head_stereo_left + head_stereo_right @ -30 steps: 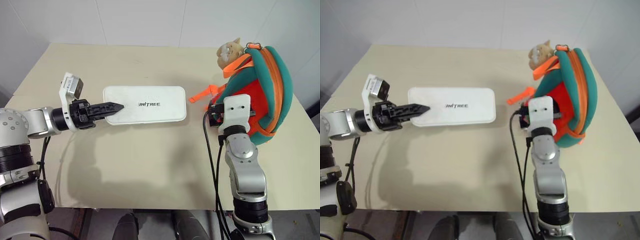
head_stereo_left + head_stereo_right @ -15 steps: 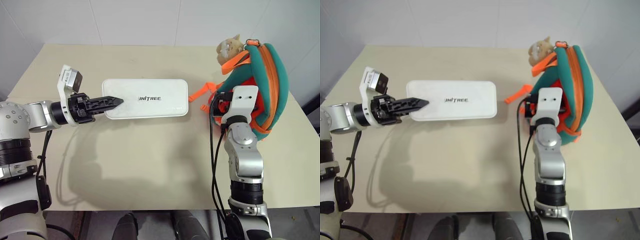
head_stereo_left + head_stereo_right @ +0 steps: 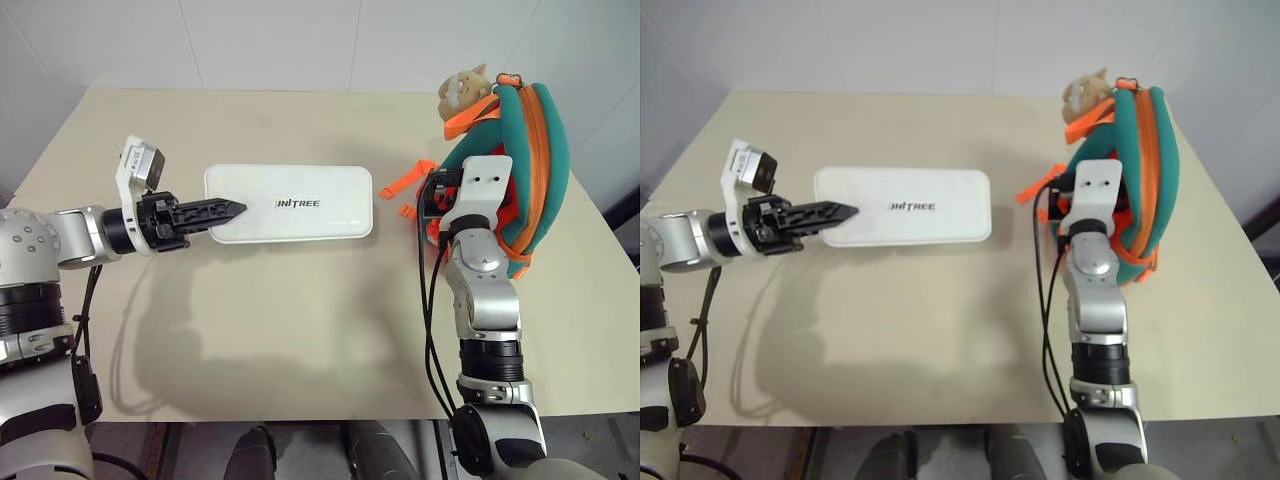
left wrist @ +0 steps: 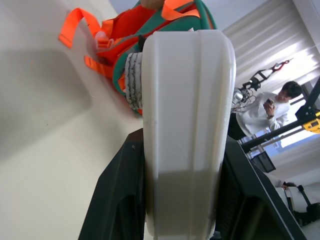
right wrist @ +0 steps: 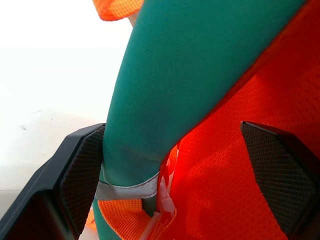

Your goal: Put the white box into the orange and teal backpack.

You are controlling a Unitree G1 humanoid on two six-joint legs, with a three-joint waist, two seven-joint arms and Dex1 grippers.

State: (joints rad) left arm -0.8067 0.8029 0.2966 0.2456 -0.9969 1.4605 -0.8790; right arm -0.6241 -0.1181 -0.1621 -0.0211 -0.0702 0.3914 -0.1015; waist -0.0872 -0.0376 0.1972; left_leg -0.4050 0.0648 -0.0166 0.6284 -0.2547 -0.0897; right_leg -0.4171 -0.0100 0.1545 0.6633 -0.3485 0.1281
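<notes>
left gripper (image 3: 228, 210) clamps white box (image 3: 300, 203); right gripper (image 5: 165, 165), spread, apparently against backpack (image 3: 520, 150).

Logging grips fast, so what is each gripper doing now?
Left gripper: shut on the white box.
Right gripper: open, its fingers either side of the orange and teal backpack.

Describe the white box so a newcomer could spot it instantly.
Above the beige table, look left of the orange and teal backpack. The white box is held level there, its left end clamped in the left gripper. It is the flat white thing with dark UNITREE lettering.
</notes>
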